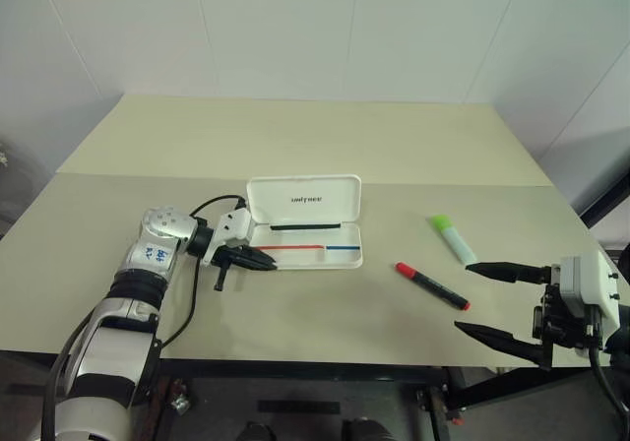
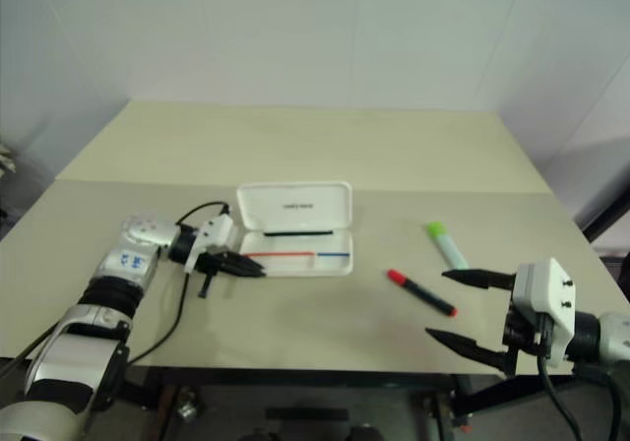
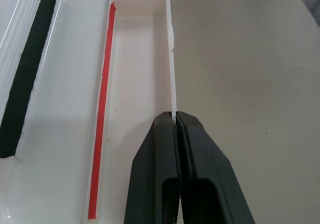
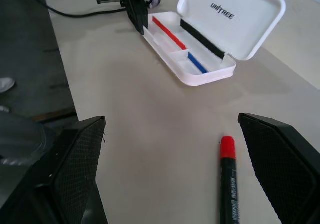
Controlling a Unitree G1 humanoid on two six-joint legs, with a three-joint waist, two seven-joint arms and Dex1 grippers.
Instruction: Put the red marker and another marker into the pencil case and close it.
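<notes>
Pinching pencil case [image 1: 305,222] wall, left tool [image 1: 264,260]

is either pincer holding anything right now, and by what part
Left pincer pinches the pencil case by its front wall's thin edge. Right pincer is open, empty.

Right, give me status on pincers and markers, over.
Left pincer shut on pencil case front wall, lid open. Right pincer open, empty, near red marker. Green marker on table. Nothing blocking.

Left gripper [image 1: 264,261] pinched shut, apparently level; right gripper [image 1: 489,302] spread wide.
</notes>
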